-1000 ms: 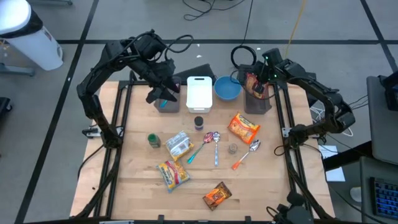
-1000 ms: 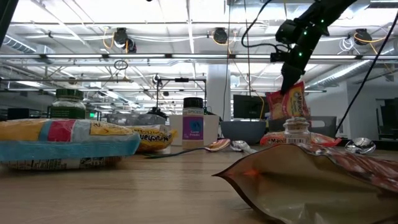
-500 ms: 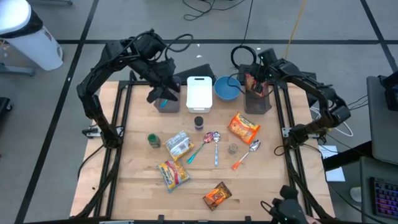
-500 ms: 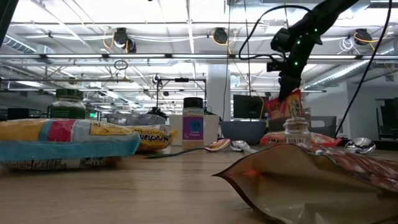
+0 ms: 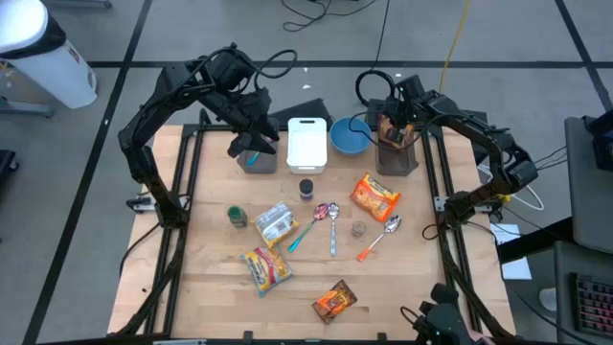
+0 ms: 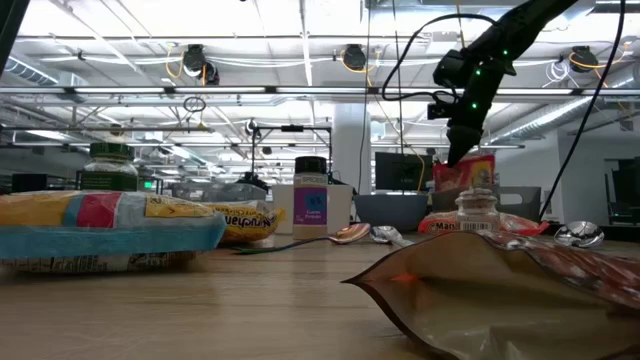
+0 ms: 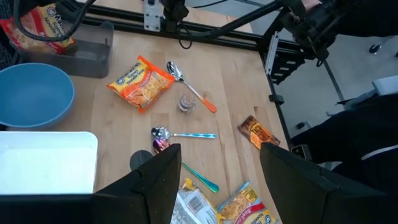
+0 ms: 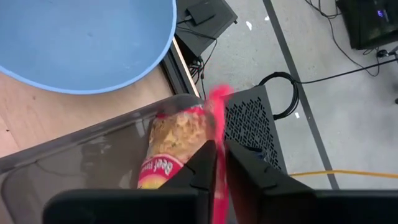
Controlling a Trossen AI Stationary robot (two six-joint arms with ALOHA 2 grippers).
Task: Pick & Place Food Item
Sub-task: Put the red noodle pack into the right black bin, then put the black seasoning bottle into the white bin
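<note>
Red noodle packet (image 8: 169, 144) pinched in right gripper (image 8: 219, 167) above grey bin (image 5: 397, 156); left gripper (image 7: 214, 180) open.

Right hand (image 8: 214, 163) apparently pinched shut, left hand (image 7: 214, 163) spread.

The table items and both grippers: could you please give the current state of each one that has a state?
right gripper: shut on the red noodle packet, lowering it into the grey bin
left gripper: open, empty, above the left bin
blue bowl: upright, empty
white tray: empty
orange noodle packet: lying flat
glass jar: upright
green-lidded jar: upright, closed
</note>
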